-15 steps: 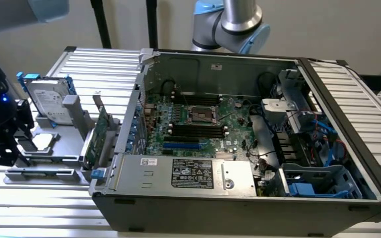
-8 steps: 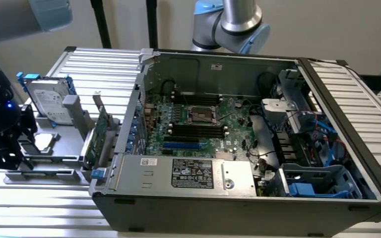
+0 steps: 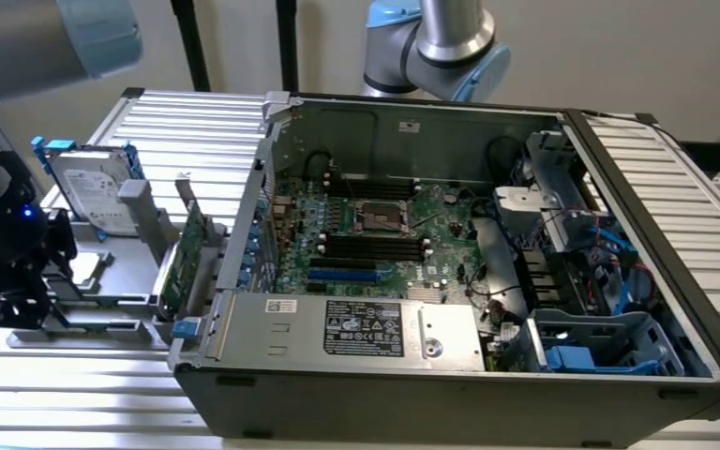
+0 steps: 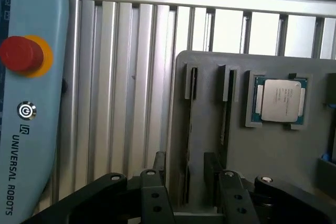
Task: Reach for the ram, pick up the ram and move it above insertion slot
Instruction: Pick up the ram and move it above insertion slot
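Desk: Where is the tool (image 4: 185, 160)?

Photographer: Low over the grey holder (image 4: 273, 156) on the bench (image 3: 60, 394), at the exterior view's left, just beside the open case (image 3: 335, 375).

Desk: And its state?

Photographer: The fingers (image 4: 159, 161) stand apart, one on each side of a narrow groove in the holder.

Desk: The ram (image 4: 188, 129)?

Photographer: On edge in that groove, seen as a thin dark strip between the fingers. Whether they touch it, I cannot tell. A second strip (image 4: 226, 114) stands in the next groove, and a chip (image 4: 281, 99) lies flat in a square pocket beyond.

Desk: The insertion slot (image 3: 373, 248)?

Photographer: Inside the case, one of the parallel black sockets on the board, just above the blue slot (image 3: 341, 276) in the exterior view and well apart from the tool.

Desk: What else is around?

Photographer: A hard drive (image 3: 91, 192) and a green card (image 3: 191, 248) stand upright in the holder. A pendant (image 4: 31, 129) with a red button (image 4: 21, 53) sits near the holder, over the bench's ribs.
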